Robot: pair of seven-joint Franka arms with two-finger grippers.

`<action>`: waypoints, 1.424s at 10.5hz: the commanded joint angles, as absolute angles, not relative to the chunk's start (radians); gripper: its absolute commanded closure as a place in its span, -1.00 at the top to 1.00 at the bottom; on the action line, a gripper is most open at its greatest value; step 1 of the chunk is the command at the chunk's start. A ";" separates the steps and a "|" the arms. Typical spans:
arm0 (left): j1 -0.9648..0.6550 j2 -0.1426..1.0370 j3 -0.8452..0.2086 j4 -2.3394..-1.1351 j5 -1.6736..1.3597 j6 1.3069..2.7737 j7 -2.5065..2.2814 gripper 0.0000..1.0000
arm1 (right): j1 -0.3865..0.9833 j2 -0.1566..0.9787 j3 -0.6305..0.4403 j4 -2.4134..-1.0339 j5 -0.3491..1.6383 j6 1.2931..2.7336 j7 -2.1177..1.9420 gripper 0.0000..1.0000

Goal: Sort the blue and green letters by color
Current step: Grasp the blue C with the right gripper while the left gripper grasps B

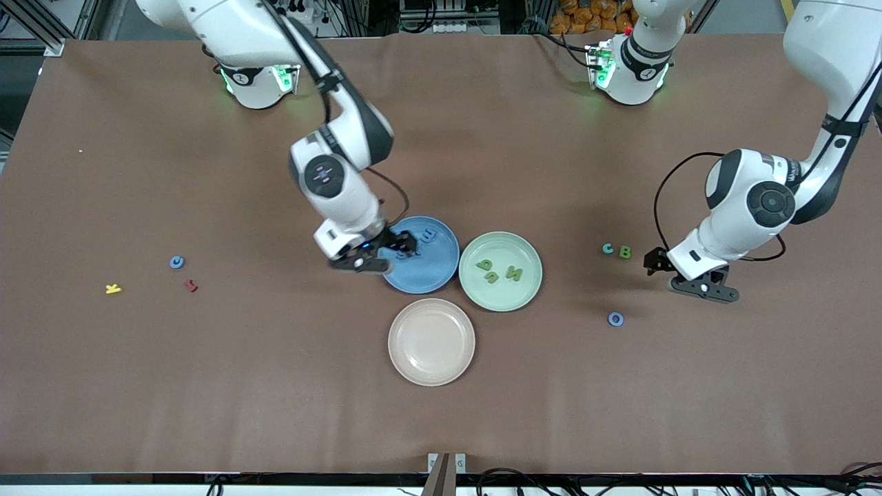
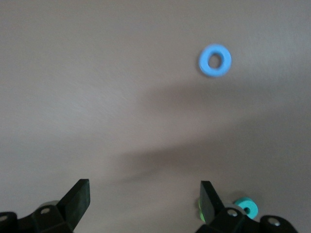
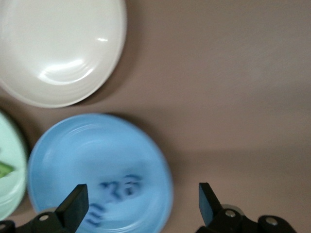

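Note:
My right gripper (image 1: 403, 246) (image 3: 141, 199) hangs open and holds nothing, over the blue plate (image 1: 431, 272) (image 3: 87, 145). Blue letters (image 1: 428, 235) (image 3: 121, 187) lie in that plate. The green plate (image 1: 501, 293) beside it holds three green letters (image 1: 514, 273). My left gripper (image 1: 658, 263) (image 2: 146, 194) is open over bare table toward the left arm's end. A teal C (image 1: 608, 249) (image 2: 245, 206) and a green B (image 1: 625, 252) lie close beside it. A blue O (image 1: 615, 319) (image 2: 215, 60) lies nearer the front camera. Another blue letter (image 1: 177, 262) lies toward the right arm's end.
An empty beige plate (image 1: 431, 365) (image 3: 58, 48) sits nearer the front camera than the two coloured plates. A yellow letter (image 1: 114, 288) and a dark red letter (image 1: 191, 285) lie close to the lone blue letter. The green plate's rim (image 3: 9, 184) shows in the right wrist view.

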State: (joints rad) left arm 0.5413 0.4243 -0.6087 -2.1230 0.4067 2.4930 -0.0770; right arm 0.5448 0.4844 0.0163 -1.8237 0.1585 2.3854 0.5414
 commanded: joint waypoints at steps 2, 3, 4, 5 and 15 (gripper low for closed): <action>0.549 0.410 -0.637 -2.204 0.416 2.536 -0.103 1.00 | 0.287 0.402 0.031 -1.841 0.127 2.271 0.150 1.00; 0.548 0.405 -0.638 -2.220 0.416 2.536 -0.103 1.00 | 0.223 0.397 0.031 -1.845 0.082 2.264 0.079 1.00; 0.546 0.403 -0.638 -2.235 0.416 2.537 -0.103 1.00 | 0.160 0.382 0.029 -1.871 0.025 2.264 0.022 1.00; 0.546 0.411 -0.640 -2.241 0.417 2.537 -0.103 1.00 | 0.091 0.377 0.028 -1.888 -0.004 2.264 -0.026 1.00; 0.552 0.486 -0.634 -2.283 0.483 2.615 -0.100 0.88 | -0.241 0.305 0.028 -2.221 -0.006 2.561 -0.245 1.00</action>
State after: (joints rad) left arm 0.5375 0.4686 -0.6324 -2.2781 0.4336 2.5867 -0.0834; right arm -0.1986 0.3751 0.0082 -2.0604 0.0104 2.4323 -0.2072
